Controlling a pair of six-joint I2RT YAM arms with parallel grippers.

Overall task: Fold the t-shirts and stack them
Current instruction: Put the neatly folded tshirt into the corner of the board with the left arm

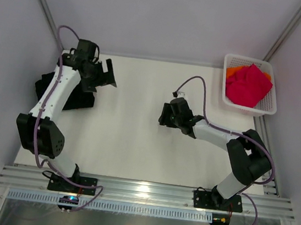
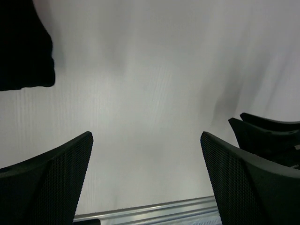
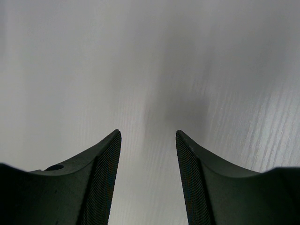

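A black t-shirt (image 1: 79,101) lies bunched at the table's left edge, partly under my left arm; in the left wrist view its corner (image 2: 23,47) shows at the top left. A magenta-pink t-shirt (image 1: 248,84) fills the white basket (image 1: 270,106), with a bit of an orange t-shirt (image 1: 233,72) under it. My left gripper (image 1: 110,75) (image 2: 146,136) stands wide open over bare table, right of the black shirt, holding nothing. Near the table's middle my right gripper (image 1: 164,115) (image 3: 147,133) is open, only white table between its fingers.
The basket stands in the far right corner by the side wall. An aluminium rail (image 1: 140,191) runs along the near edge by both arm bases. White walls close in the table on three sides. A dark part of the right arm (image 2: 267,136) shows at the left wrist view's right edge.
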